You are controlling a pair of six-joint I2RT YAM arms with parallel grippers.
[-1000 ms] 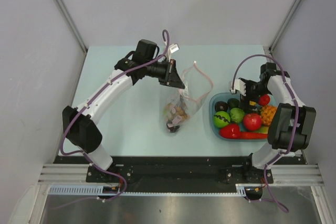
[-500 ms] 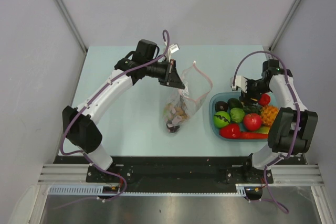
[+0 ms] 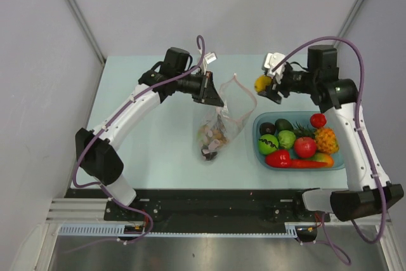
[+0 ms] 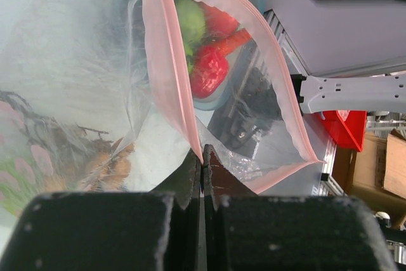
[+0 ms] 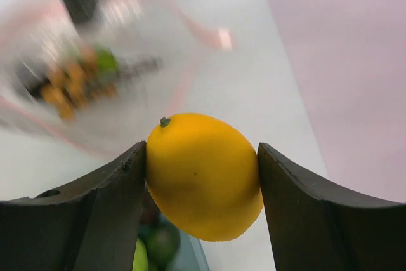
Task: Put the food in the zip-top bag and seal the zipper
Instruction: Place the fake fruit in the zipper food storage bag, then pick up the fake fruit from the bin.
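The clear zip-top bag hangs in mid-table with its mouth held up and open. Its pink zipper strip runs in two separated bands. My left gripper is shut on the bag's near mouth edge, as the left wrist view shows. Brown and green food lies in the bag's bottom. My right gripper is shut on a yellow lemon and holds it in the air, right of the bag's mouth and behind the tray. More toy food lies in the tray.
The light blue tray stands at the right, holding red, green, dark and orange pieces. Grey walls close in the table at the back and both sides. The black base rail runs along the near edge.
My right gripper has risen out of the tray with the lemon and swung left and back toward the bag's mouth. The left arm and bag have not moved.
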